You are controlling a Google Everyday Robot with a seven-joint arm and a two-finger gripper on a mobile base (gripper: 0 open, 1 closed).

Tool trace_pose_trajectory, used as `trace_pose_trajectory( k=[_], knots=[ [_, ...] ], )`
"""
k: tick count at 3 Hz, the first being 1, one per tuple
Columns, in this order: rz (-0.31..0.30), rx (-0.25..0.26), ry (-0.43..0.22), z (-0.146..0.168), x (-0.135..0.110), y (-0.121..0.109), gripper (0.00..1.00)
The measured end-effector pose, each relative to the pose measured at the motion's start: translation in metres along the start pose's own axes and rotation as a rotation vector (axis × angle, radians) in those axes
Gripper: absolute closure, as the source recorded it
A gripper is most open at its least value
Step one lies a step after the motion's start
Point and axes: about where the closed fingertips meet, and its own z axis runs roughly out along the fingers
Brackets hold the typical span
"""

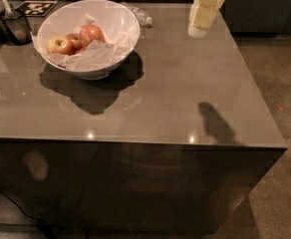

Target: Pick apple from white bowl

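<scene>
Overhead, end effector [199, 30] above glossy counter [175, 93]

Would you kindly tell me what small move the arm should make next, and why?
Probably swing the gripper left toward the white bowl: it hangs over the table's far right side, well apart from the reddish apple resting on paper inside.

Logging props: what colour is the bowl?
The white bowl is glossy white, camera view; the gripper hangs over the table's far side.

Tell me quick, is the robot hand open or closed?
Gripper: above the table's far side, away from the white bowl; cannot tell if open or closed. The apple is in the bowl.
</scene>
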Motion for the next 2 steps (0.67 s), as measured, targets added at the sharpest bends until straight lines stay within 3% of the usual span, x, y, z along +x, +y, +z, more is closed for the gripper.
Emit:
trace_pose_trajectory(
  k=[1, 2],
  knots=[
    [-0.003, 0.020, -0.014, 0.002, -0.005, -0.006, 0.00],
    [-0.044, 0.007, -0.038, 0.018, -0.029, -0.022, 0.00]
  ],
)
